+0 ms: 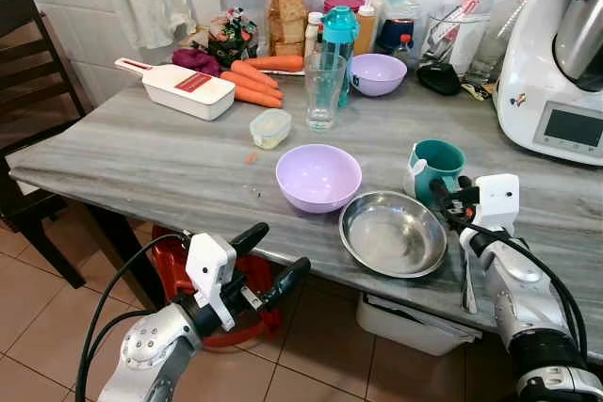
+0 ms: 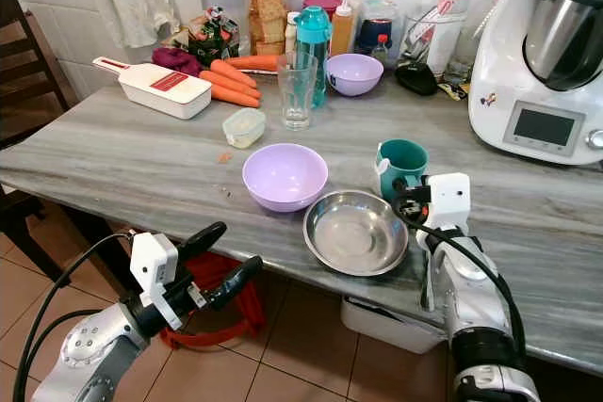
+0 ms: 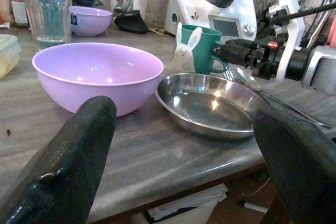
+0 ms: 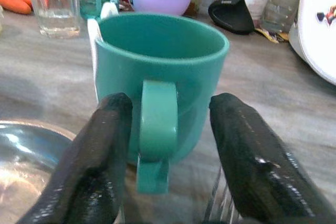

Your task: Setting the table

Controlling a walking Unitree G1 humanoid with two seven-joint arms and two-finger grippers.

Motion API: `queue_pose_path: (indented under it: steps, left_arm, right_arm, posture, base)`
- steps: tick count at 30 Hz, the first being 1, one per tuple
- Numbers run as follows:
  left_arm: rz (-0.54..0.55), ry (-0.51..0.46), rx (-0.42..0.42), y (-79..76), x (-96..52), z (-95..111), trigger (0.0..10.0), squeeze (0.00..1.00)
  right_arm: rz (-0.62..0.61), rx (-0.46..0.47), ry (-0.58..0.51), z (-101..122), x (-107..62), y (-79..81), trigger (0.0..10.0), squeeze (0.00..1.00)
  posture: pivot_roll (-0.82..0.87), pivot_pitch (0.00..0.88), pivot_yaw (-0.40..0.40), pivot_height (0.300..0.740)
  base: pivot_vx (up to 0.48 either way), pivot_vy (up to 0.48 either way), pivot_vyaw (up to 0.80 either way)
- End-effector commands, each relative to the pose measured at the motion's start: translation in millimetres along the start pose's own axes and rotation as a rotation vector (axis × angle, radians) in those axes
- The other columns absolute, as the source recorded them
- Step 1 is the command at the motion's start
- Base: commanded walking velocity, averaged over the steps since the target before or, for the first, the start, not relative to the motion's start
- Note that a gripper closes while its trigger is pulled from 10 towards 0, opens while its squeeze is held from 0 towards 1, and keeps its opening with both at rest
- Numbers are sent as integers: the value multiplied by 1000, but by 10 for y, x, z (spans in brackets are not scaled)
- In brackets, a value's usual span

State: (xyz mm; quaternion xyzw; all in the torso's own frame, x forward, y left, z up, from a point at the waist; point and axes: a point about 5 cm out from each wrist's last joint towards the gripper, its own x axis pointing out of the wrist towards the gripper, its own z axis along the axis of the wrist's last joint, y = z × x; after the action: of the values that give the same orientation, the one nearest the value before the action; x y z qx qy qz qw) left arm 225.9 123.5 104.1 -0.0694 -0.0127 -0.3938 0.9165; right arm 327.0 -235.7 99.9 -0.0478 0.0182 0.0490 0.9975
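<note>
The green mug (image 1: 435, 167) stands upright on the grey table (image 1: 141, 162), just at 1 o'clock from the steel plate (image 1: 393, 233), and nothing can be seen in the part of its inside that shows. The right gripper (image 4: 170, 145) sits at the mug's handle side, its two black fingers (image 4: 100, 156) spread with the handle standing between them; the fingers lie close to the mug wall, though whether they touch it cannot be told. A spoon (image 1: 468, 280) lies on the table at 3 o'clock from the steel plate, beside the right arm.

The steel plate is empty and shiny. Touching or just beside its rim at 10 o'clock is the near purple bowl (image 1: 318, 176), also empty. The left gripper (image 1: 273, 256) is held just off the table's near edge, above table height, at 7 o'clock from that bowl, its fingers wide apart and holding nothing.

Further back, a clear glass (image 1: 324, 91) stands at 12 o'clock from the near bowl, with a small lidded tub (image 1: 270, 128) just at its 8 o'clock. A teal bottle (image 1: 339, 40) stands right behind the glass, and a second purple bowl (image 1: 378, 73) sits at 2 o'clock from it. Carrots (image 1: 254, 82) lie loose beside a white slicer (image 1: 179, 88). A red-lidded jar (image 1: 288, 7) by the wall holds stacked crackers. A white kitchen machine (image 1: 556, 63) stands at the table's far right.
</note>
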Motion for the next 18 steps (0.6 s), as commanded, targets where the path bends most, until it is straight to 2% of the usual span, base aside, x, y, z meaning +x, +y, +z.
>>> queue_pose_path:
  steps: [1,11,18]
  left_arm:
    - [-19,3,10,-9,29,20,10000,0]
    - [-29,-3,4,-11,49,27,10000,0]
    - [-56,-6,-14,-36,73,18,10000,0]
  right_arm:
    - [-11,-4,-27,62,9,-50,10000,1000]
    - [-17,10,-113,228,-37,17,10000,1000]
    - [-13,8,-155,278,-178,129,10000,1000]
  posture:
    - [-2,0,1,740]
    - [-6,0,-5,740]
    - [-15,0,-13,740]
  base:
    - [0,0,0]
    - [0,0,0]
    - [0,0,0]
